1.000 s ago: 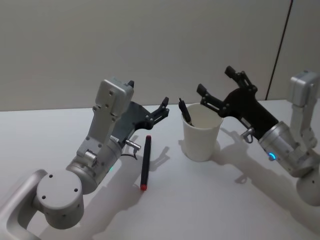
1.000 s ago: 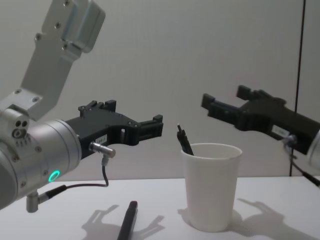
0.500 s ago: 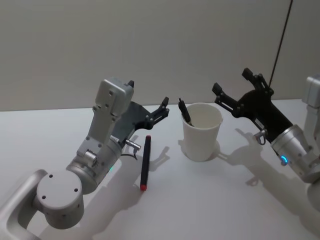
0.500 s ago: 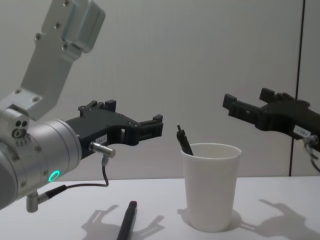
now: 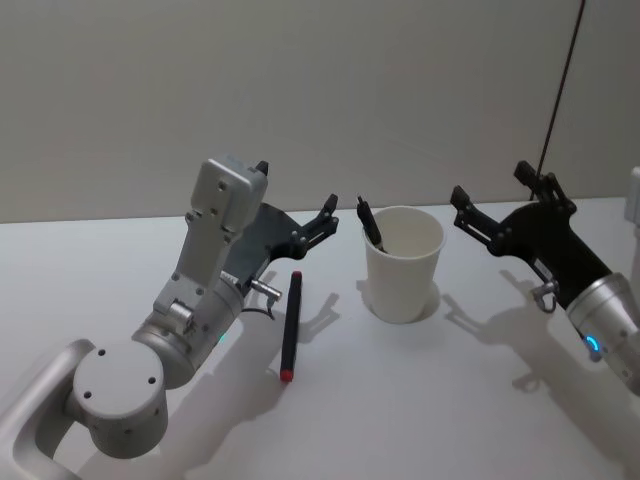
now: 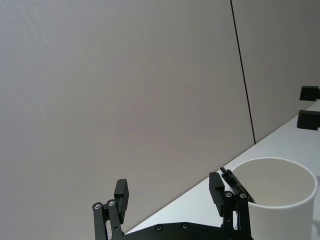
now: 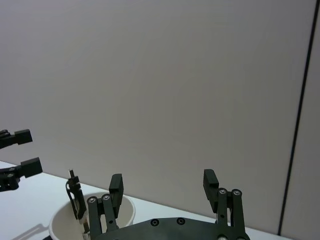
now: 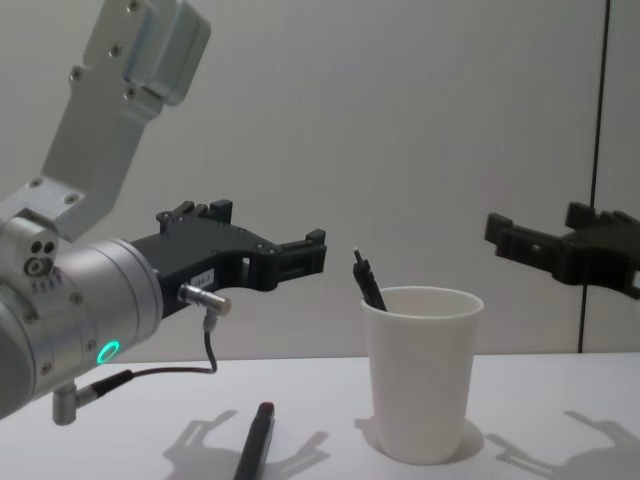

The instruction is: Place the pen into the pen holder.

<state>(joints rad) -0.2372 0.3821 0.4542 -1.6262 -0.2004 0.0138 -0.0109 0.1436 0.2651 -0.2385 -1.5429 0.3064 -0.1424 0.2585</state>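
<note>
Left gripper [image 6: 169, 192] open, nothing between its fingers. Pen holder [image 6: 280, 205] sits just beside one finger, a black pen [image 6: 234, 184] leaning on its rim. Right gripper [image 6: 310, 106] farther off, fingers apart, beyond white table [image 6: 280, 145].

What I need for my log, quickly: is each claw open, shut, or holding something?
Left claw: open, holding nothing.
Right claw: open, holding nothing.

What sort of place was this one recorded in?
Probably a lab or test bench, not a home: a white table, a plain grey panel wall, and a paper cup and pen set out near the open left gripper and right gripper.
</note>
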